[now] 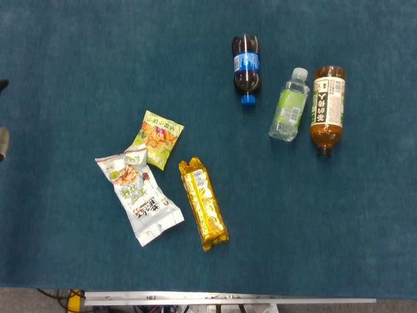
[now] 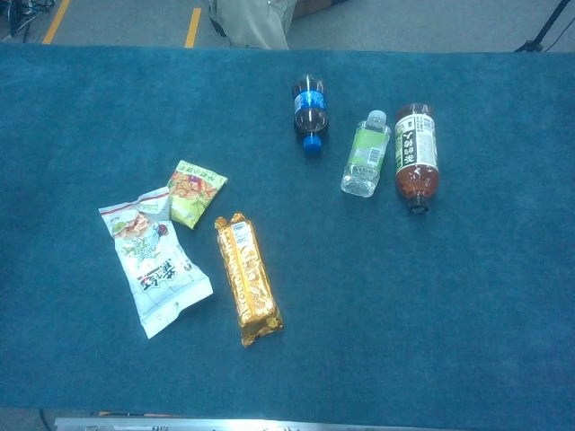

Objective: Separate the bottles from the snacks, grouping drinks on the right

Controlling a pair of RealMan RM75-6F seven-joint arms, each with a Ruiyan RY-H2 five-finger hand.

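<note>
Bottles lie in a loose row on the far right part of the counter (image 1: 365, 215), all on their sides. The cola bottle (image 1: 246, 70) has a blue label and blue cap, the cap pointing toward the near edge. Just right of it, apart, lies the clear water bottle (image 1: 289, 105) with a green label and white cap, tilted slightly. Close beside that, possibly touching, is the brown tea bottle (image 1: 327, 108); its white label carries dark vertical characters, too small to read.

Snacks sit well apart from the drinks, at centre-left. The green packet (image 1: 158, 138) shows a food picture. Its lower corner meets or overlaps the white packet (image 1: 137, 193), which bears dark print I cannot read. The gold wrapped bar (image 1: 203, 203) lies just beside these, with a small pale label, also unreadable. No brand can be confirmed on any item.

Judgement: the sorting appears complete or nearly so, drinks right and snacks left, with a clear gap between groups. Any remaining move would only be tidying, such as drawing the cola bottle nearer the other two, which calls for a side grasp on a round body liable to roll.

Left hand (image 1: 2, 134): only a sliver shows at the left edge of the head view; its state cannot be determined. Right hand: not visible in either view.
</note>
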